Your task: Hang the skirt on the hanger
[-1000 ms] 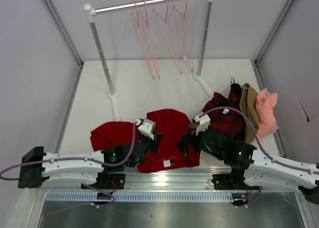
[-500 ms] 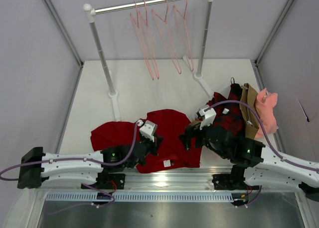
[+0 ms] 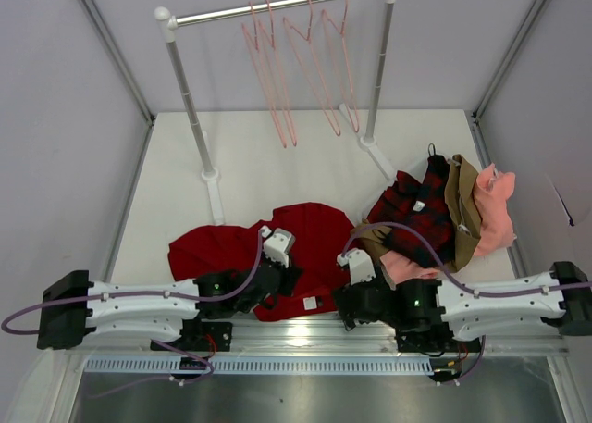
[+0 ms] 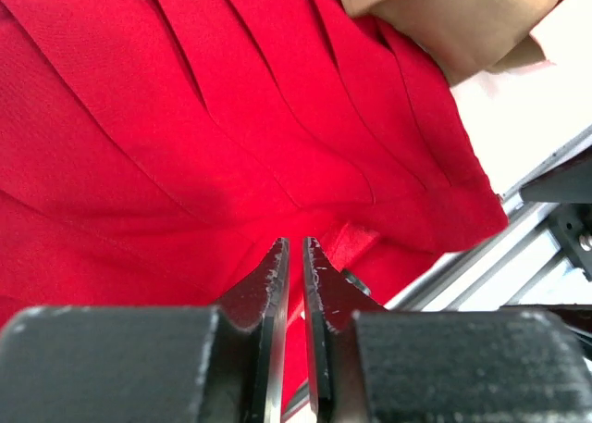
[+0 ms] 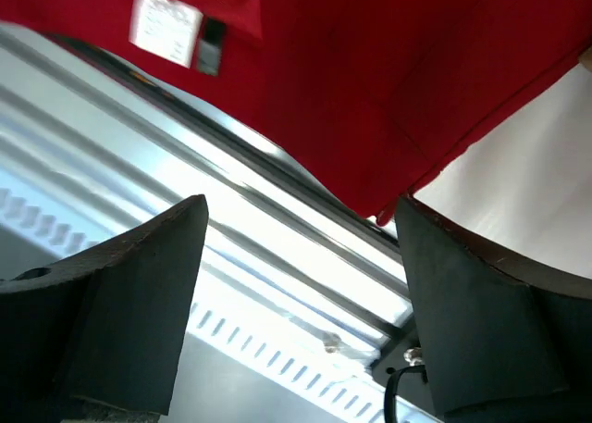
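The deep-red skirt (image 3: 305,242) lies spread flat on the table near the front edge, with a white label (image 3: 312,304) at its front hem. My left gripper (image 3: 285,279) rests over the skirt's front middle. In the left wrist view its jaws (image 4: 294,256) are closed to a thin slit with no cloth between them, and the skirt (image 4: 185,118) fills the view. My right gripper (image 3: 345,306) is at the skirt's front right corner. It is wide open (image 5: 301,247), with the skirt's corner (image 5: 388,80) below it. Several salmon-pink hangers (image 3: 310,67) hang on the rail.
The clothes rack (image 3: 190,108) stands at the back of the table, its foot near the skirt's left part. A pile with a red-and-black plaid garment (image 3: 416,205), a tan one (image 3: 461,196) and a salmon-pink one (image 3: 495,210) lies at the right. The metal front rail (image 5: 277,210) runs below the skirt.
My right arm swung down from the plaid pile to the skirt's front right corner at the table edge. My left gripper shifted slightly down over the skirt.
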